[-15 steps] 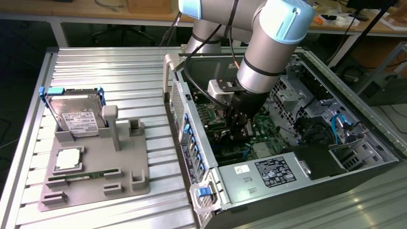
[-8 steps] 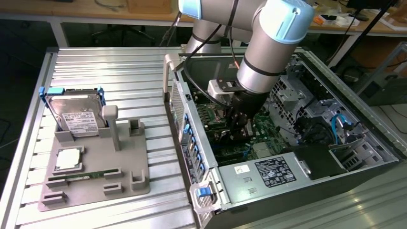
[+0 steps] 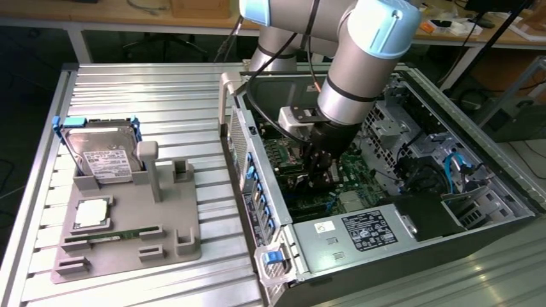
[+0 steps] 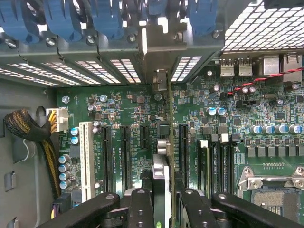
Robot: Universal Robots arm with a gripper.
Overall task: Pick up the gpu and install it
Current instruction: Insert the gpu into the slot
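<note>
Wrist view: fingers (image 4: pixel 164 204) clamp thin dark gpu (image 4: pixel 169 142) edge-on.

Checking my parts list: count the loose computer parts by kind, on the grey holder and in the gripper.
Hard drive: 1, on the holder
Silver chip: 1, on the holder
Memory stick: 1, on the holder
gpu: 1, in the gripper
Total: 4

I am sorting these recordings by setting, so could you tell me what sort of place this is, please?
Probably an electronics or robotics lab bench set up for PC assembly: an open computer case with its motherboard exposed, a grey parts fixture holding a hard drive, and cluttered workbenches behind.
</note>
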